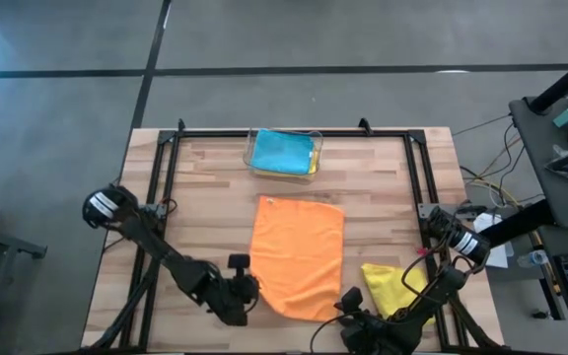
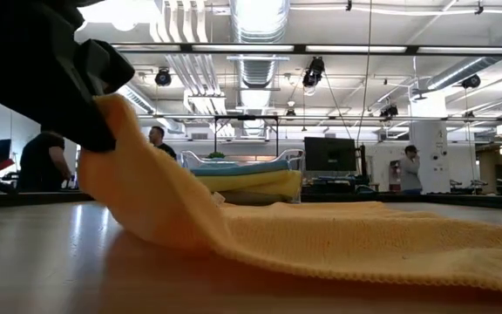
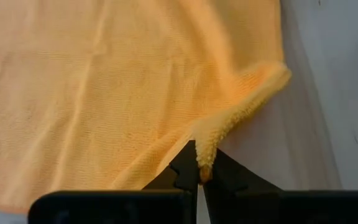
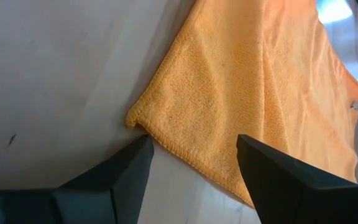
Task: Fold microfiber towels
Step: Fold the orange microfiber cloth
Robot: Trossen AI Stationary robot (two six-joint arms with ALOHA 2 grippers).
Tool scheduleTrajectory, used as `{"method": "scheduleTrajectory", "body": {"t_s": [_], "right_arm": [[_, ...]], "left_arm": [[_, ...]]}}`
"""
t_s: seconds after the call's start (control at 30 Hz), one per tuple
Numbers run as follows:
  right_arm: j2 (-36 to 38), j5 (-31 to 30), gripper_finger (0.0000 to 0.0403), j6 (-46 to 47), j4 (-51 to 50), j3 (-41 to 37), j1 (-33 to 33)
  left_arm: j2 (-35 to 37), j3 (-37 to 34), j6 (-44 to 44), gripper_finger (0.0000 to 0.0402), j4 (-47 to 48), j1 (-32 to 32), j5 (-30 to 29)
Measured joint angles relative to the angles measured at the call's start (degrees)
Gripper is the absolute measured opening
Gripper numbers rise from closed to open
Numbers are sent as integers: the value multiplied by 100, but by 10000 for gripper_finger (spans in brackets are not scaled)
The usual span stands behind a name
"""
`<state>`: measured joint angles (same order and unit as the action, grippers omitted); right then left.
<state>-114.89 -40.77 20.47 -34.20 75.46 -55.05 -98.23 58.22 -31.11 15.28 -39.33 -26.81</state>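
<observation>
The table (image 1: 205,187) was the biggest thing before me, a pale wooden top with a dark frame round its edges. On it the orange towel (image 1: 299,254) lay spread nearly flat, and I place everything else by it. Beyond its far edge stood the clear bin (image 1: 284,153), holding a light blue towel (image 1: 280,150) on top with a strip of yellow (image 1: 313,164) showing at the bin's side. Beside the orange towel's near right corner a yellow towel (image 1: 394,287) lay crumpled on the wood, apart from the orange one. My left gripper (image 3: 201,176) sat at the orange towel's near left corner, its two fingers pressed together on a pinch of the cloth's edge, which rose off the table in a small ridge; from table height that corner (image 2: 138,166) climbed steeply into the dark mass of my arm. My right gripper (image 4: 191,158) hung at the towel's near right corner, fingers spread apart with the hem lying between them, gripping nothing. Far behind the table, in the room, a few people (image 2: 46,161) stood among the benches.
</observation>
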Motion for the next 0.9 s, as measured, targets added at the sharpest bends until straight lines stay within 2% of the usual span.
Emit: {"method": "scheduleTrajectory", "body": {"t_s": [0.37, 0.47, 0.9], "right_arm": [[-29, 151, 232, -101, 378, -45, 0], [-103, 131, 220, -101, 412, -65, 27], [-310, -75, 84, -113, 364, -68, 66]], "left_arm": [[97, -53, 34, 0, 20, 39, 4], [97, -53, 34, 0, 19, 39, 8], [97, -53, 30, 0, 20, 39, 22]]}}
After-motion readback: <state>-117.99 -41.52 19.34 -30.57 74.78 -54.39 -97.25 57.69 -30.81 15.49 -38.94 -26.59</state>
